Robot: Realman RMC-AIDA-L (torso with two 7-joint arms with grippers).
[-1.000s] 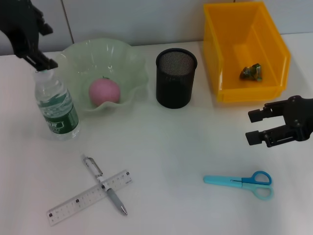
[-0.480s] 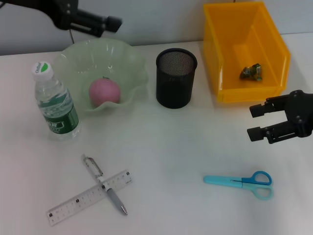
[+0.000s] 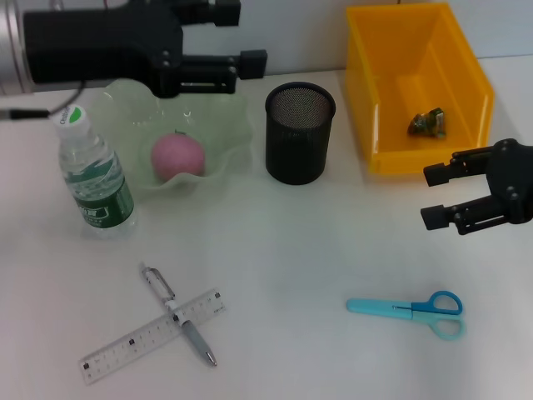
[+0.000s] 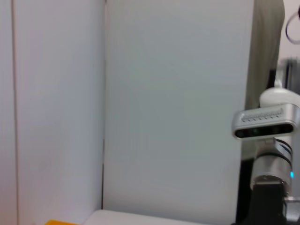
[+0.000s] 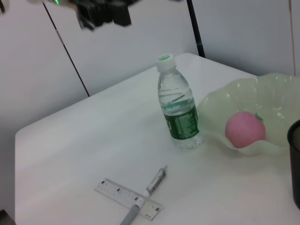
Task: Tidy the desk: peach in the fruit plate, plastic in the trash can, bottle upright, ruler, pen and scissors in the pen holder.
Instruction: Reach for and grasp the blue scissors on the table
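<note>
White desk (image 3: pixel 316 242) fills the head view; the left arm covers the far rim of the plate (image 3: pixel 225 125). Left pincer (image 3: pixel 237 37) hangs spread over the plate, whose peach (image 3: pixel 176 155) lies inside. The left wrist view shows bare wall. Bottle (image 3: pixel 93 177) stands upright beside the plate. Right pincer (image 3: pixel 437 197), spread, hovers above the scissors (image 3: pixel 410 310), near the bin (image 3: pixel 416 83). Pen (image 3: pixel 179 317) crosses the ruler (image 3: pixel 152 336), well apart from the holder (image 3: pixel 300 133).
</note>
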